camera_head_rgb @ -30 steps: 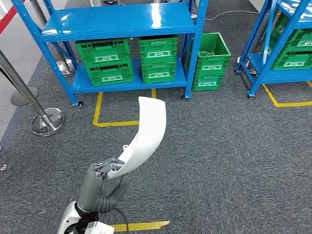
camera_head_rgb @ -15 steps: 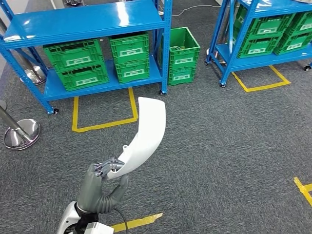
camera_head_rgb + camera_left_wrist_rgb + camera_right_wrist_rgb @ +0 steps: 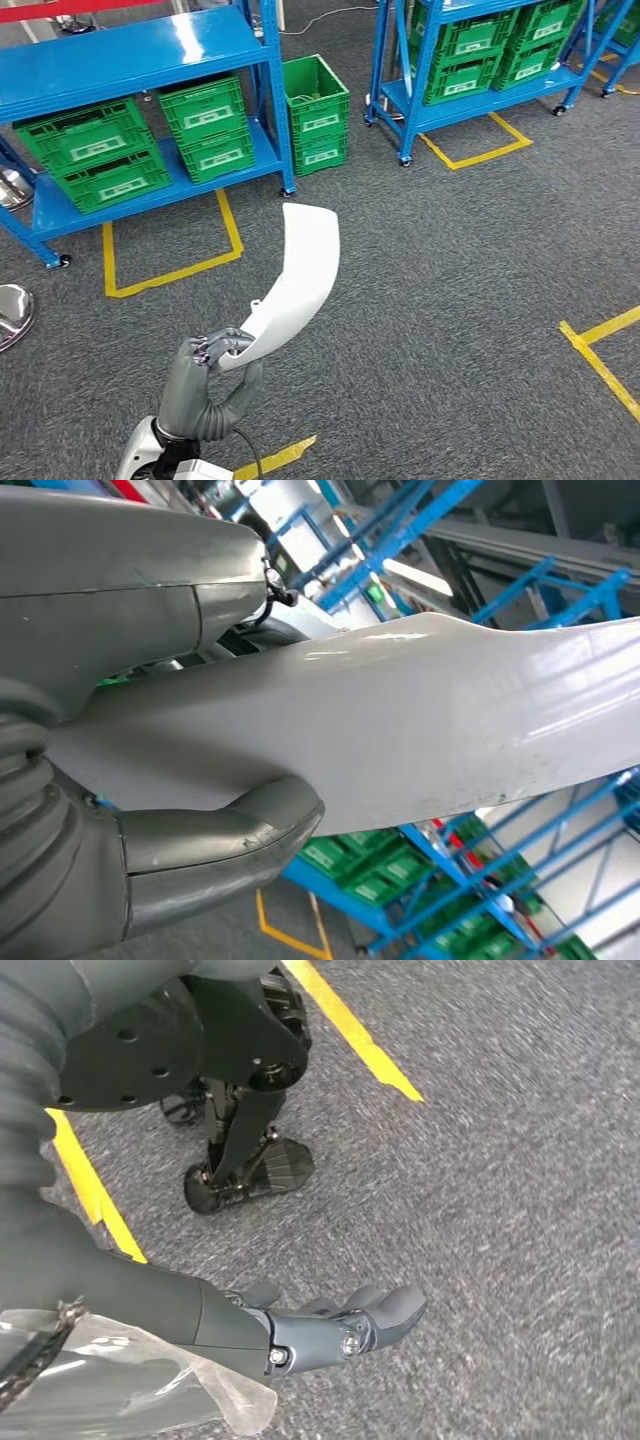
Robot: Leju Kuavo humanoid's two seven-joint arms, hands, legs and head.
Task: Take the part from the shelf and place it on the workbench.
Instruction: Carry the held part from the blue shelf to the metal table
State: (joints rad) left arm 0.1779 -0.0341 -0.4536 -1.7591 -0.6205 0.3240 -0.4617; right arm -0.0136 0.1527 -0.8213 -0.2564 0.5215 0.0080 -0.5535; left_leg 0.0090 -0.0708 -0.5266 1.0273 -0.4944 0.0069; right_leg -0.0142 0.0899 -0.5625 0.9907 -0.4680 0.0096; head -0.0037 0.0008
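Note:
A curved white plastic part [image 3: 298,275] stands up from my left hand [image 3: 204,385], which grips its lower end between thumb and fingers over the grey carpet. Close up in the left wrist view, the part [image 3: 392,715] runs across the picture with the thumb [image 3: 219,845] under it and the fingers on its other side. My right hand [image 3: 332,1330] hangs above the carpet with its fingers stretched out and nothing in them.
A blue shelf [image 3: 136,50] with green crates [image 3: 204,125] stands at the back left, a green crate [image 3: 315,110] on the floor beside it. A second blue shelf [image 3: 483,50] is at the back right. Yellow tape lines [image 3: 600,360] mark the carpet.
The whole scene has slid left as the camera turns right; the second shelf has come further into view. My left hand still holds the white part the same way.

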